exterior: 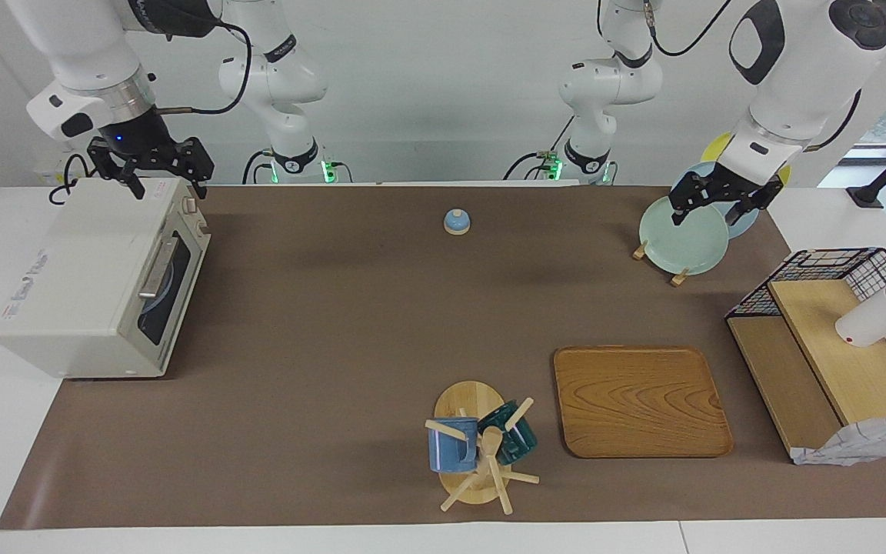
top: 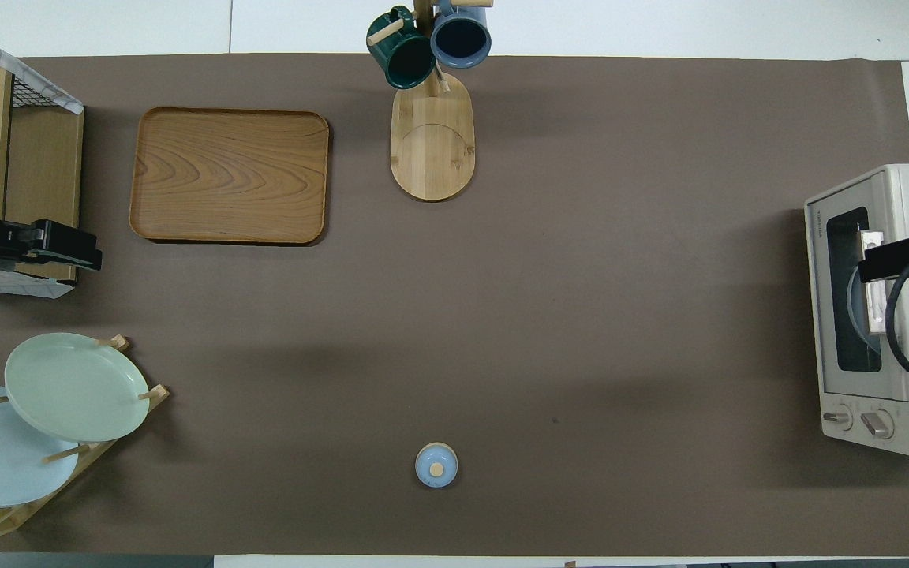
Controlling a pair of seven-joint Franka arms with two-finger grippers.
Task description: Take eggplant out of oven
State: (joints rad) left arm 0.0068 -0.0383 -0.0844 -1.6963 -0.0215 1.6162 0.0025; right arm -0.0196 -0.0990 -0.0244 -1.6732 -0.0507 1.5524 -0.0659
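Both grippers raised, oven (exterior: pixel 97 285) door shut

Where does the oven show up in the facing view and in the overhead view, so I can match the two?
Facing view: the oven sits at the picture's left edge, at the right arm's end of the table, door shut, with the right gripper above its top.
Overhead view: the oven is at the picture's right edge, partly cut off.
Shared landmark: the small blue bell, midway along the table near the robots.
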